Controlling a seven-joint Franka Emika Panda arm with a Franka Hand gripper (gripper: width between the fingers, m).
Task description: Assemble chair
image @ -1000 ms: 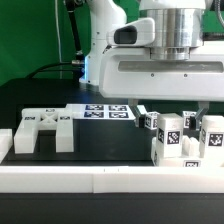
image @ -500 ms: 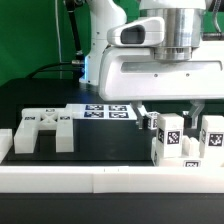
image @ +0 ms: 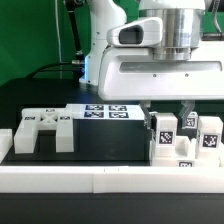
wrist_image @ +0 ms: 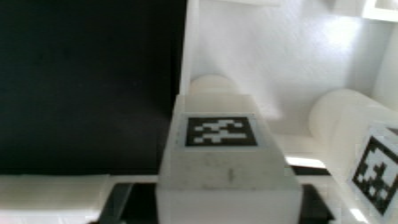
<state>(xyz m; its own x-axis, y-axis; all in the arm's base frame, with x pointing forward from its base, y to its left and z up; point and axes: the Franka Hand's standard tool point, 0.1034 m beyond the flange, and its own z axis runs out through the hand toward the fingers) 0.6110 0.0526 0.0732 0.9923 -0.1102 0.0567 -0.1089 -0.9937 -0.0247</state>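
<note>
My gripper (image: 167,112) hangs under the wide white hand at the exterior view's right. Its dark fingers stand on either side of a white tagged chair leg block (image: 165,128), which stands upright among other white tagged chair parts (image: 210,135). In the wrist view the same block (wrist_image: 222,130) fills the gap between the two dark pads of the gripper (wrist_image: 231,205), touching both. A notched white chair frame (image: 45,128) lies on the black mat at the exterior view's left.
The marker board (image: 100,112) lies flat behind the mat's middle. A long low white rail (image: 100,180) runs along the front. A small white piece (image: 5,140) sits at the far left. The robot's base (image: 100,40) stands at the back.
The two fingers have drawn together from wide apart onto the sides of the leg block. The hand has stayed at the same height. The other tagged chair parts have shifted slightly left.
</note>
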